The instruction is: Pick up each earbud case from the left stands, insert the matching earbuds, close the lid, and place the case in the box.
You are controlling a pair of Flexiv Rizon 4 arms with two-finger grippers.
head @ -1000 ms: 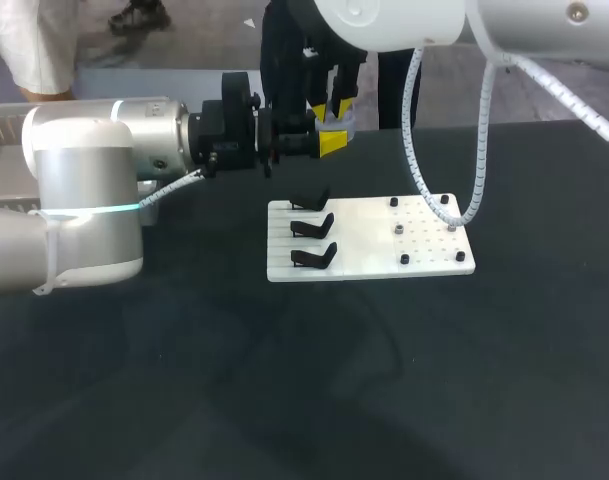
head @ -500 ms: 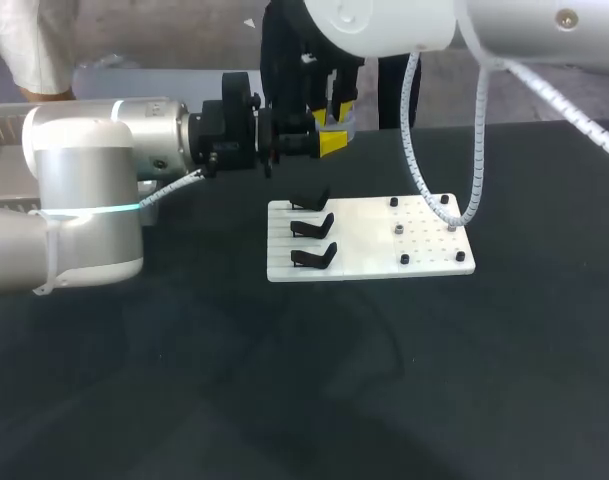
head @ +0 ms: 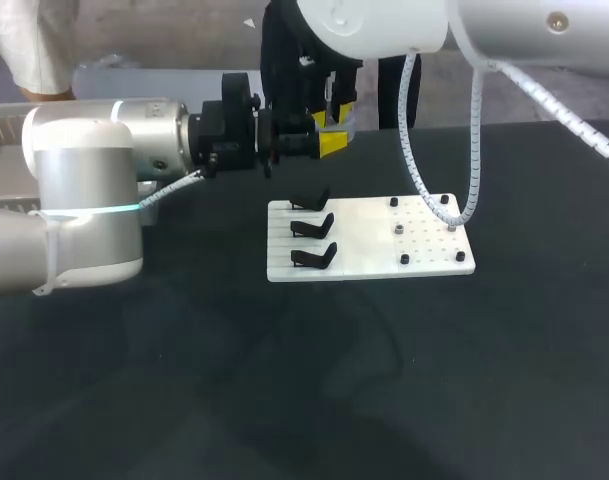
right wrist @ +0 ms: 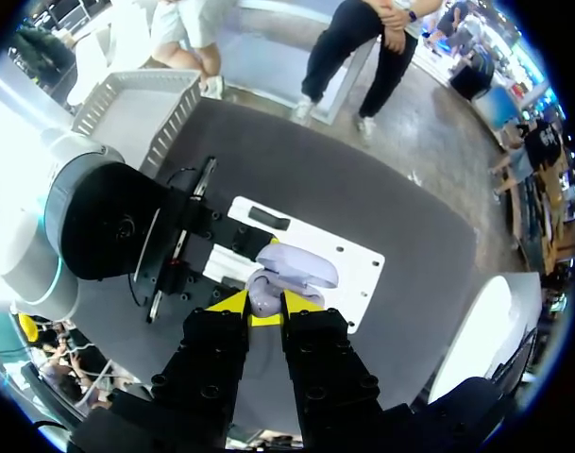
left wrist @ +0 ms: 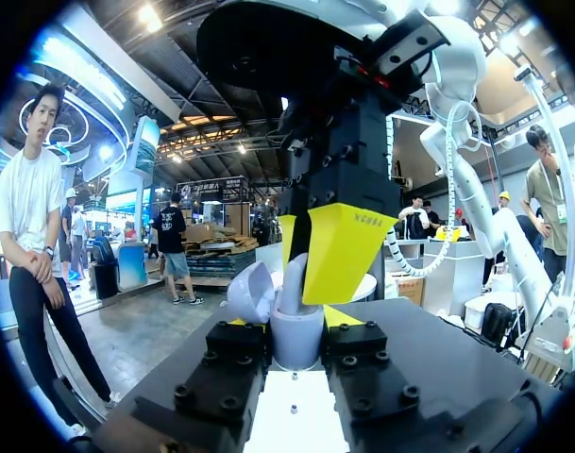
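The left arm reaches in from the side with its left gripper (head: 322,143) held above the far part of the black table (head: 284,390), just behind the white board (head: 369,264). Its fingers are clamped on the lower half of a pale lavender earbud case (left wrist: 296,338), one on each flank. The case stands upright in the air, its lid (left wrist: 252,289) swung open. The right arm comes down from above, and the right gripper (right wrist: 263,308) sits right over the open case, its yellow tips at the mouth of it. That gripper is clamped on something, since the tips stand close together with something pale between them. On the board's near-left part three black stands (head: 312,225) lie in a row, none carrying a case, and a few small dark pegs (head: 405,259) stand on its other half. A grey mesh box (right wrist: 164,127) rests beyond the left arm, well apart from the case.
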